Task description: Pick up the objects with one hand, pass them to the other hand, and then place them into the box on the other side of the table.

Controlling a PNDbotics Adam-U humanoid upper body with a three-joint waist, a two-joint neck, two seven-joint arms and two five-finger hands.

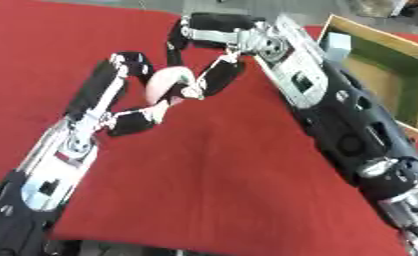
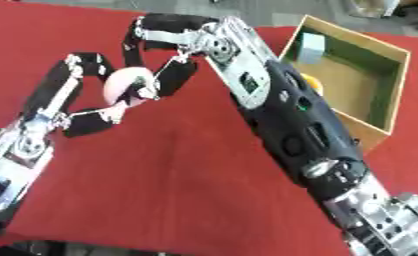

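you are mid-handover, by the look of it: the left hand (image 1: 129, 95) and the right hand (image 1: 214, 55) meet above the red table (image 1: 212, 165), both curled around one pale pink ball (image 2: 125, 82). the left hand's fingers wrap it from the left and from below; the right hand's fingers hook over its top and right side. which hand actually bears the weight, you cannot tell from here. what looks done: the pickup. what is left: letting go with one hand, then carrying the ball to the wooden box (image 2: 396, 80) at the far right. the box already holds a pale blue block (image 2: 313, 46) and something orange (image 2: 310, 82), half hidden behind the right arm. the ball itself: small, smooth, rounded, whitish pink, mostly covered by fingers, held clear of the cloth.
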